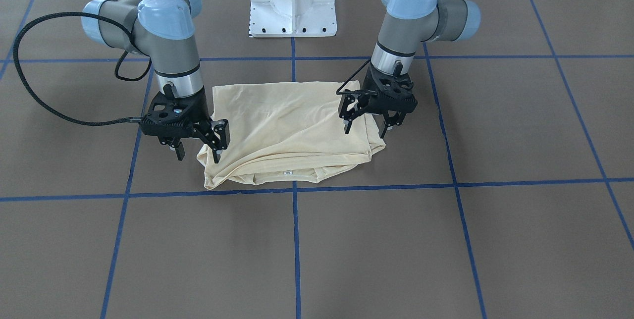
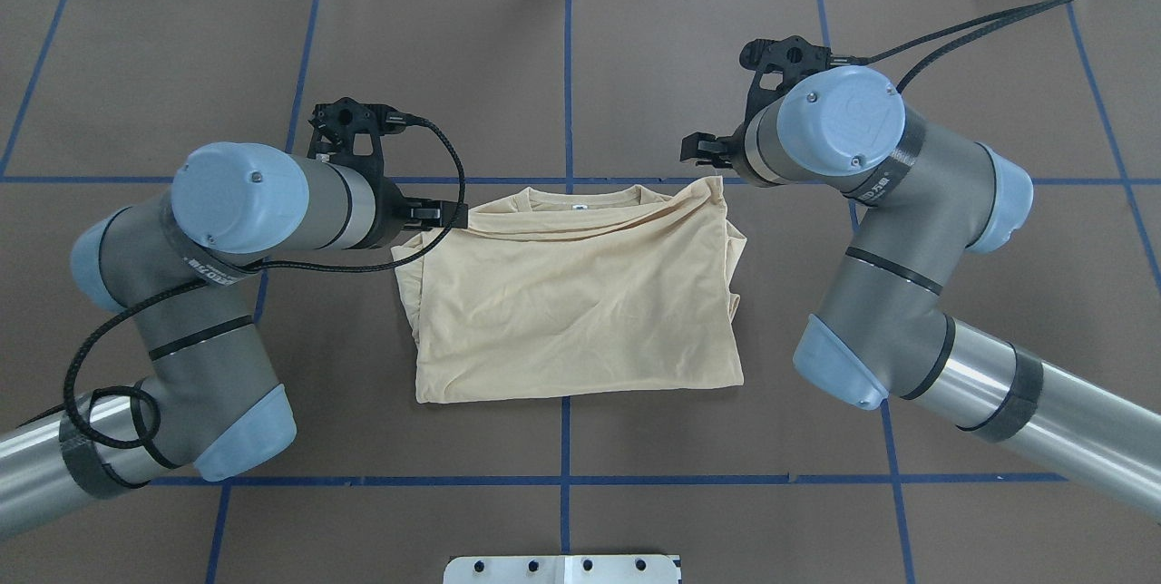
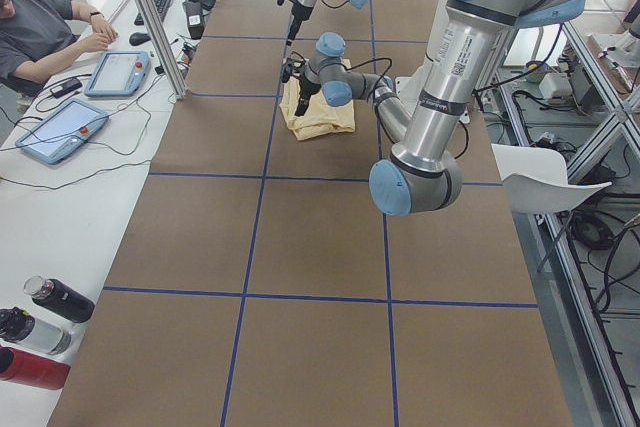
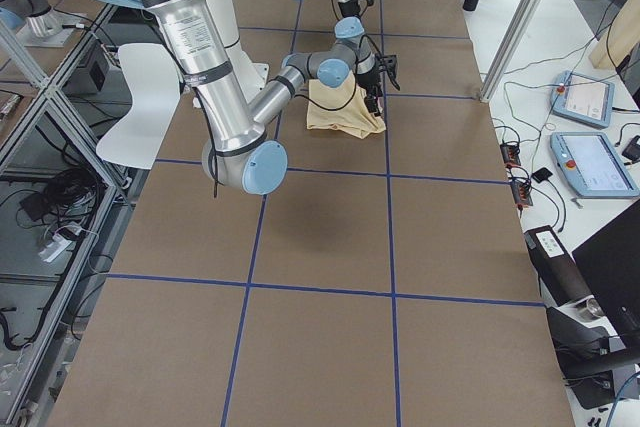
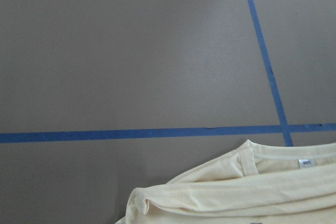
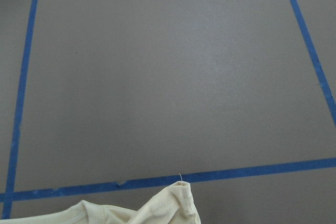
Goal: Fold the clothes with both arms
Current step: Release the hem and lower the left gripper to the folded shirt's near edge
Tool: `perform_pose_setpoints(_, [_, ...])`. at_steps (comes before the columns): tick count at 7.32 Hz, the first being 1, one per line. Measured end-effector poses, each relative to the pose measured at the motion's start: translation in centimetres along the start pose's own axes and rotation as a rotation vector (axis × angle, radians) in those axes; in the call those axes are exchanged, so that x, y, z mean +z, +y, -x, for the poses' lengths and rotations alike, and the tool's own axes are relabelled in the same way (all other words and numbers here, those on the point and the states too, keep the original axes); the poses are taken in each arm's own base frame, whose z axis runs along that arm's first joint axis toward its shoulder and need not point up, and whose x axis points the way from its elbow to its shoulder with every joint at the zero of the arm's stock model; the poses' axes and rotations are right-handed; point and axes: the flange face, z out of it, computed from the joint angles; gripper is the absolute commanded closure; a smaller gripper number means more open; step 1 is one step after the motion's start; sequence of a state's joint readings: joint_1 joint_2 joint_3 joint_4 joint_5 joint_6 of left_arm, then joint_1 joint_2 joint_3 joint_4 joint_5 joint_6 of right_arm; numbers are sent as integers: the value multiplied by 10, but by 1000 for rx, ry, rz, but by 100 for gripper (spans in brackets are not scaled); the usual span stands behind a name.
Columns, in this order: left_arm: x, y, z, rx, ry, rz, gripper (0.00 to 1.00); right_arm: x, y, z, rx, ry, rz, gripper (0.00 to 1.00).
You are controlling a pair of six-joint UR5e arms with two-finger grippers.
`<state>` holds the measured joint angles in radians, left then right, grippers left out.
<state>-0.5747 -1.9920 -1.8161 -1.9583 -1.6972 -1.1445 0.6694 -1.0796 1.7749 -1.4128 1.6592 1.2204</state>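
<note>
On the table (image 1: 446,239), centre stage, the T-shirt (image 1: 292,131) lies folded, collar away from the robot. Left tool (image 1: 365,132) and right tool (image 1: 198,157) flank its side edges, both with fingers spread apart.

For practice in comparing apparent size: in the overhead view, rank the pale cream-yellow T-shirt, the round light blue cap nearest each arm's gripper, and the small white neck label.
1. Pale cream-yellow T-shirt.
2. Round light blue caps: right arm's cap, left arm's cap; alike, so tied.
3. Small white neck label.
</note>
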Motion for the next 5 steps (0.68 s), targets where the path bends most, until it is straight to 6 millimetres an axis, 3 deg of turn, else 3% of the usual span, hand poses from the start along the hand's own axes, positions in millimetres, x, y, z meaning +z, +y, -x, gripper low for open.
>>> perform_pose_setpoints(2, [-1, 23, 8, 9, 7, 38, 0, -6, -2, -6, -13, -9, 7, 0])
perform_pose_setpoints(4, [16, 75, 3, 7, 36, 103, 2, -7, -2, -6, -16, -12, 7, 0])
perform_pose_setpoints(5, [22, 100, -1, -2, 51, 132, 9, -7, -2, -6, -17, -12, 6, 0])
